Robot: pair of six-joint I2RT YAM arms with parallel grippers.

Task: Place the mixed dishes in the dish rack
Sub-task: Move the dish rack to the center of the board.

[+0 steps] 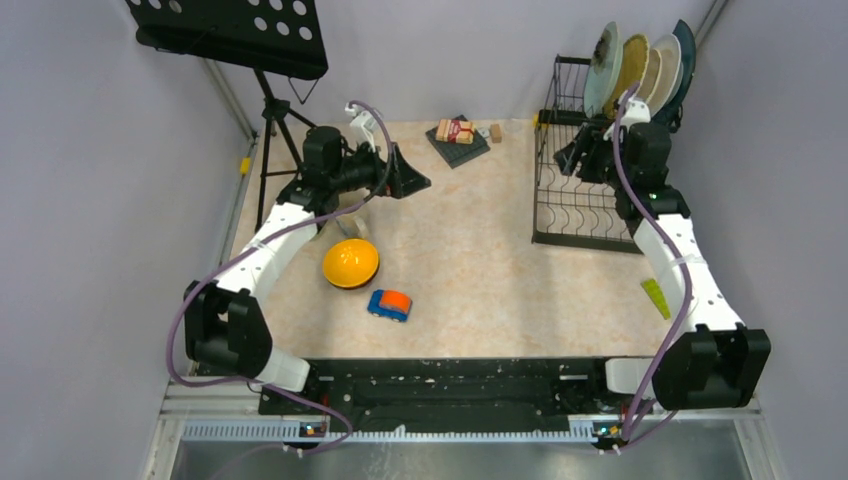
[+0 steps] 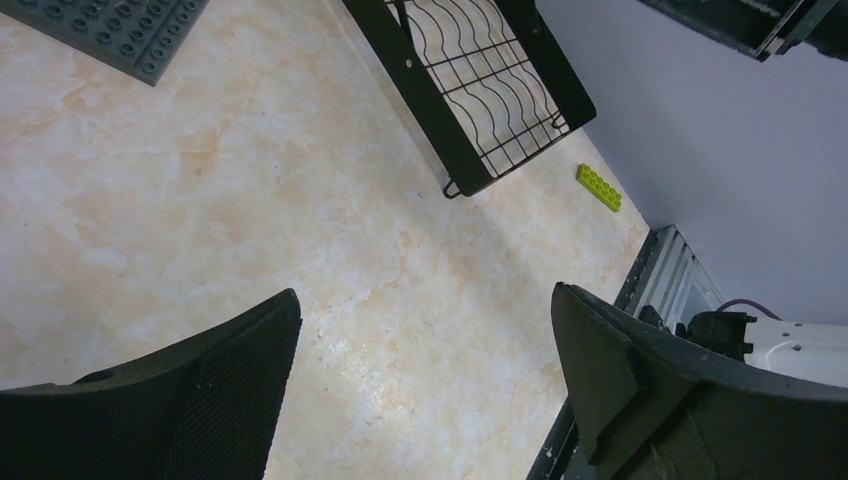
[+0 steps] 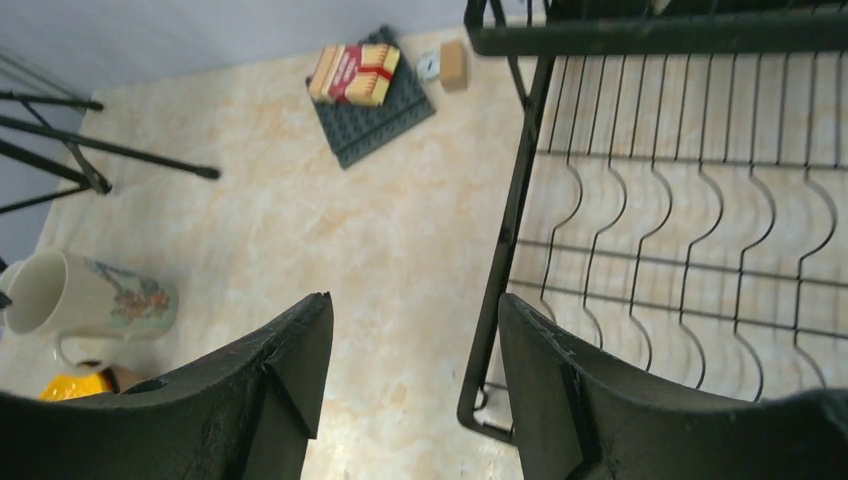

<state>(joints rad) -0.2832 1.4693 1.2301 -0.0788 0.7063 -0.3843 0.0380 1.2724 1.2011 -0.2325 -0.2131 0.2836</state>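
Observation:
The black wire dish rack (image 1: 583, 195) stands at the right. Several plates (image 1: 640, 65) stand upright in its raised tier, the dark teal one (image 1: 686, 48) rightmost. The orange-yellow bowl (image 1: 350, 263) sits upright on the table left of centre. A beige mug (image 3: 92, 298) lies on its side beside it, mostly hidden under the left arm in the top view. My right gripper (image 3: 412, 305) hangs open over the rack's left edge (image 3: 500, 270), holding nothing. My left gripper (image 1: 415, 182) stands open and empty above bare table, beyond the bowl.
A blue-and-orange toy car (image 1: 389, 304) sits near the bowl. A packet on a dark mat (image 1: 456, 132) lies at the back centre. The music stand (image 1: 240, 30) rises at the back left. A green brick (image 1: 656, 297) lies by the right arm.

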